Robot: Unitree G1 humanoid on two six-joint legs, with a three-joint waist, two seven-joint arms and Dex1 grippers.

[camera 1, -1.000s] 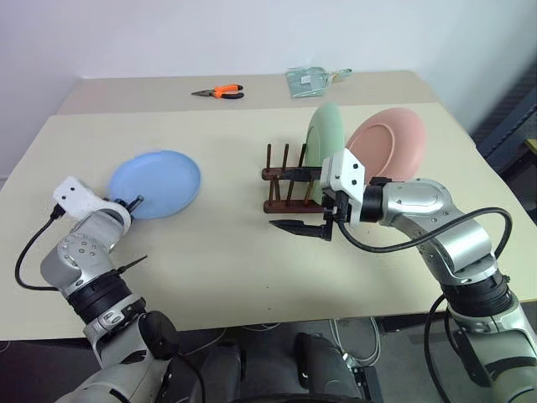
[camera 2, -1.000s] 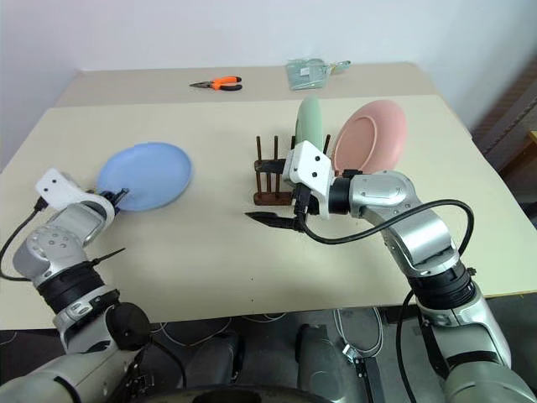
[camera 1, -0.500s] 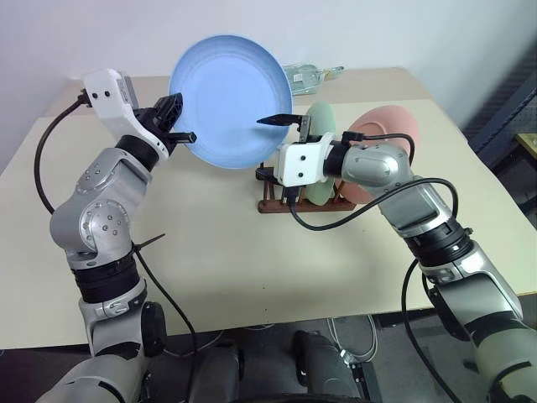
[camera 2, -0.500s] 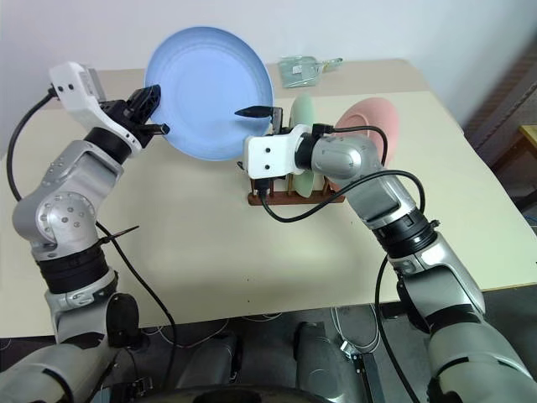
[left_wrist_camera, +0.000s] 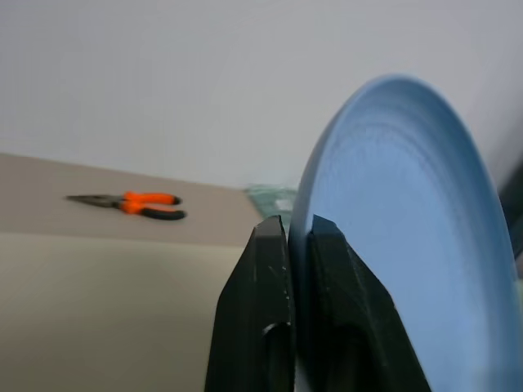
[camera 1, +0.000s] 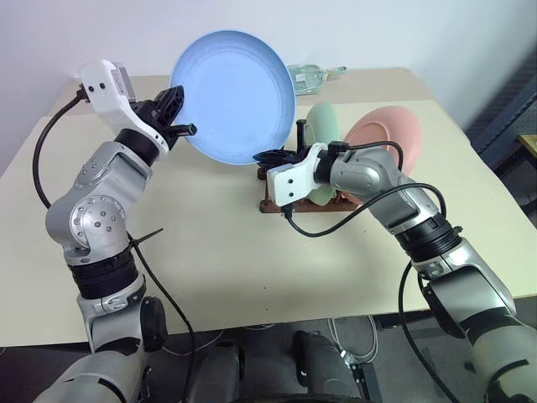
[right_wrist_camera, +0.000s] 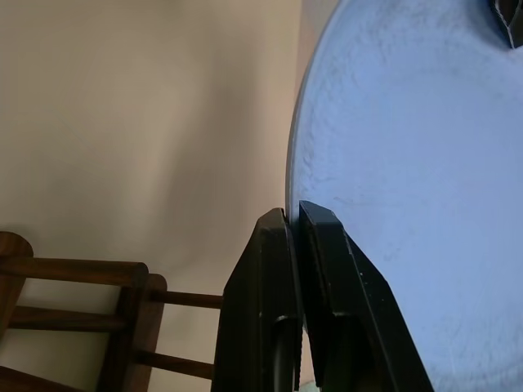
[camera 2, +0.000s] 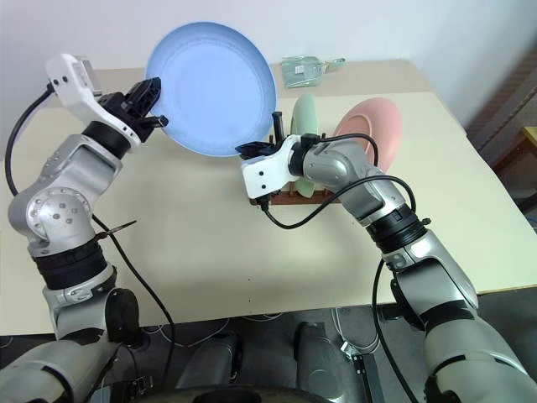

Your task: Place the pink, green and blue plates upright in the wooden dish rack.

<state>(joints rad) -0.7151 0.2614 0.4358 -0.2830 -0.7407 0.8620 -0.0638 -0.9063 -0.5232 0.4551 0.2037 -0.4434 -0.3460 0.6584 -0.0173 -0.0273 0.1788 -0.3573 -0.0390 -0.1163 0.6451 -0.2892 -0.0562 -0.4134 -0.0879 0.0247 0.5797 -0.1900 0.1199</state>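
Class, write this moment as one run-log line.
blue plate: held upright above table | left gripper: shut on rim | right gripper: shut on rim | green plate, pink plate: in rack

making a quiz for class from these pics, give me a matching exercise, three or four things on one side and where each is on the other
Things:
1. blue plate
2. green plate
3. pliers
4. wooden dish rack

Places:
A. standing upright in the rack
B. lying at the table's far side
C. held up in the air by both grippers
D. on the table under the right arm

Pairs: 1-C, 2-A, 3-B, 4-D
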